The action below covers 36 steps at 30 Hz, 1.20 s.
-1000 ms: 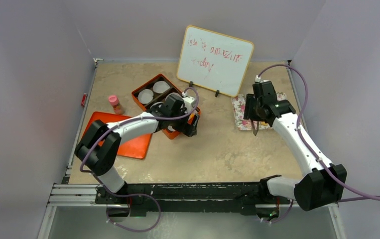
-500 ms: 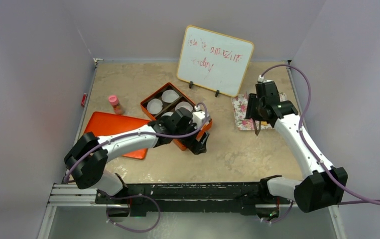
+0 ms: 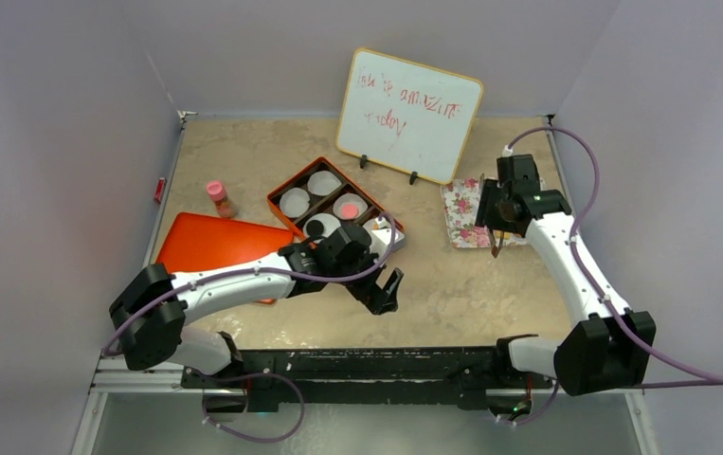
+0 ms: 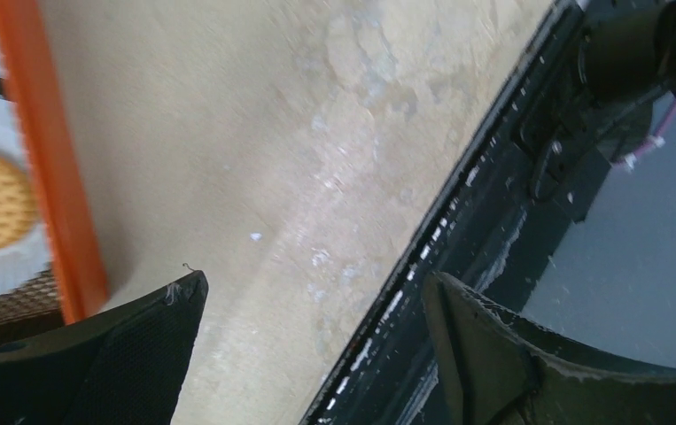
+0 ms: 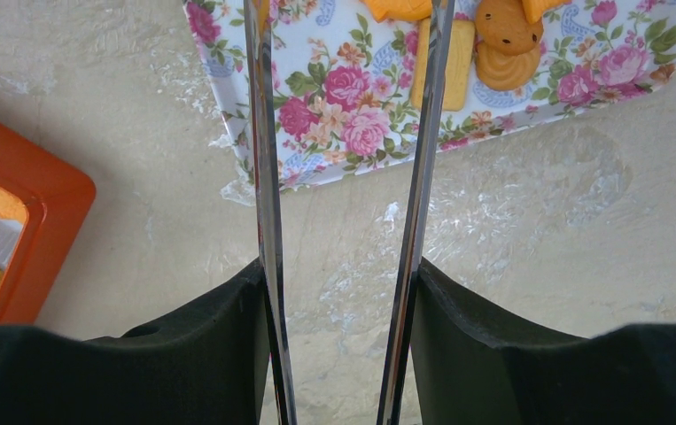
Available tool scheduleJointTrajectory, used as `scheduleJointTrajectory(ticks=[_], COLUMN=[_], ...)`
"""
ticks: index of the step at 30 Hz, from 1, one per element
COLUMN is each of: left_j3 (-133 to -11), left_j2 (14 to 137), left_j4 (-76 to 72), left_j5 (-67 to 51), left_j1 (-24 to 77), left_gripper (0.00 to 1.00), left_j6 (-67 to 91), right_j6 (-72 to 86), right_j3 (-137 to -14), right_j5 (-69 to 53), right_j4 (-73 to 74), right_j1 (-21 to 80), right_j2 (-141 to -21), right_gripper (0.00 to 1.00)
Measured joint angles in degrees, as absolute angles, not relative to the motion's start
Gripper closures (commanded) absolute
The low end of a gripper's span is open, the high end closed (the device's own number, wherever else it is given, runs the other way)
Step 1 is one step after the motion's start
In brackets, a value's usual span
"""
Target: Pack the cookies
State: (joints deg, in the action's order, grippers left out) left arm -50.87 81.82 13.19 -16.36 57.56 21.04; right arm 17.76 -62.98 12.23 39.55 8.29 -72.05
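Now, left pincer (image 3: pixel 385 290): spread wide, empty, above bare counter (image 3: pixel 452 294) by the near edge.
Orange box (image 3: pixel 293 180): just beyond it, paper cups (image 3: pixel 294 202) inside; one holds a pink cookie (image 3: pixel 349 206), another a black cookie (image 3: pixel 321 227).
Right pincer (image 5: pixel 343 283): clamped on metal tongs (image 5: pixel 263 133), whose two arms stand apart.
Cookies (image 5: pixel 502 66): more on the floral tray (image 5: pixel 343 115), beyond the tongs.
Whiteboard (image 3: pixel 409 114): upright at the back.

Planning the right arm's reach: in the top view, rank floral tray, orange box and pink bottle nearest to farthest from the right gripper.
1. Floral tray, beneath the right gripper.
2. Orange box, mid-table, leftward.
3. Pink bottle, far left.
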Motion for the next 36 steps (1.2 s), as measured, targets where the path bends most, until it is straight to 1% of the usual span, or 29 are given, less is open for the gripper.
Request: scheduleJointTrajectory(ticks=[7, 15, 19, 24, 36], left_j3=[-58.2, -63.6, -64.4, -64.4, -57.7], left_j2=[82.1, 92.8, 96.7, 97.1, 90.9], left_j4=[16.7, 17.1, 17.7, 17.5, 15.5], left_j5=[-3.9, 1.0, -0.8, -5.2, -16.7], left_j1=[56.0, 50.7, 50.9, 52.2, 55.0], left_gripper=[0.06, 0.08, 0.1, 0.11, 0.11], left_j6=[19.6, 17.0, 15.8, 14.8, 14.7], right_j6=[17.5, 17.3, 17.1, 16.8, 16.8], right_j3=[-63.0, -62.9, -62.7, -62.6, -62.3], right_j5=[11.0, 10.7, 10.7, 10.7, 10.3], right_j4=[39.2, 38.7, 38.7, 38.7, 38.6], right_j1=[7.0, 6.0, 5.8, 5.4, 4.7], right_j2=[-72.1, -72.5, -72.5, -72.5, -73.4], right_gripper=[0.45, 0.45, 0.45, 0.45, 0.45])
